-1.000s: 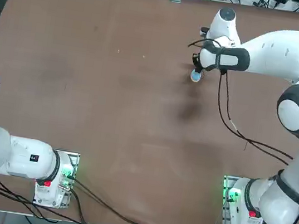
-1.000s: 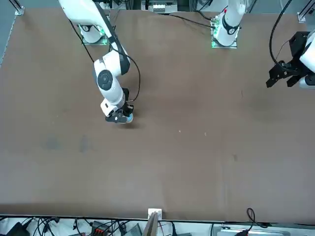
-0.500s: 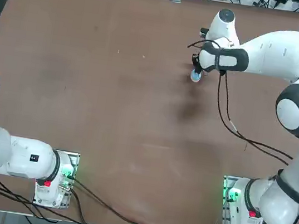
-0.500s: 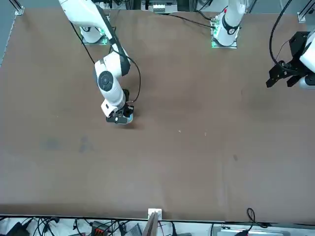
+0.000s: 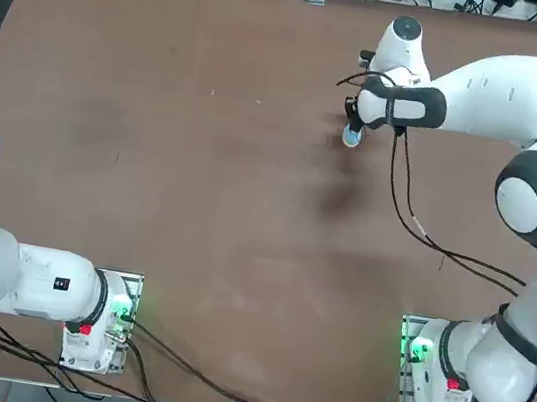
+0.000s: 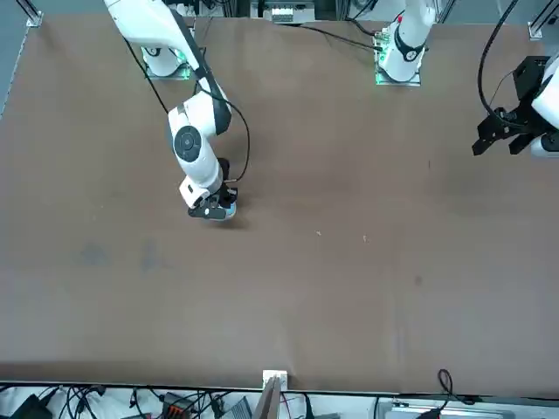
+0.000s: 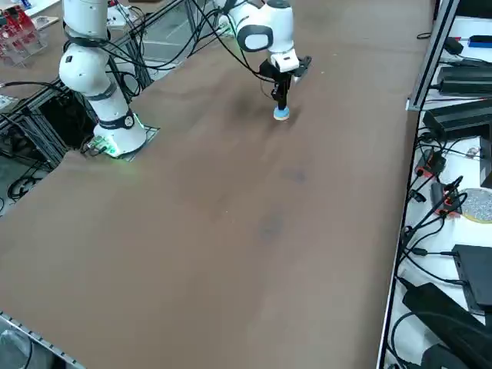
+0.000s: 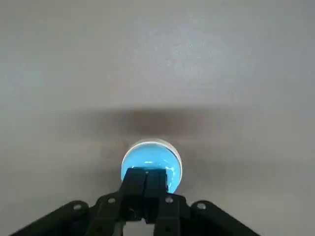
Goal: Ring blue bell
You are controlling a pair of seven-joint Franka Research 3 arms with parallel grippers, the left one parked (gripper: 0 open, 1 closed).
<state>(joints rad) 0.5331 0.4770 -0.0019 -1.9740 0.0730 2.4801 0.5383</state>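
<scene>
Desk: in the top view it is a wide brown surface [image 5: 198, 201], and it goes under everything that is told below.
Pale specks: two very small ones [image 5: 258, 101] lie on the far half of the desk, to the left of the bell.
Blue bell: it stands on the far part of the desk, right of the middle – the blue bell [image 8: 151, 156] is small and round, with a light-blue dome and a whitish rim around it.
Right end effector: the right end effector [image 8: 146, 172] is clenched, its two fingers side by side, with nothing between them. It is at the bell, and the fingertips cover a part of the blue dome; if they touch it, I cannot tell.
Black cables: they hang from the wrist [image 5: 395, 174] in a curve, then run toward the right edge.
Arm base: it is at the near edge of the desk [image 5: 436, 388], with a green light and a red part.
Right arm: white with dark grey joints [image 5: 507, 95], it reaches from the right side over the desk – bent, with its wrist above the bell.
</scene>
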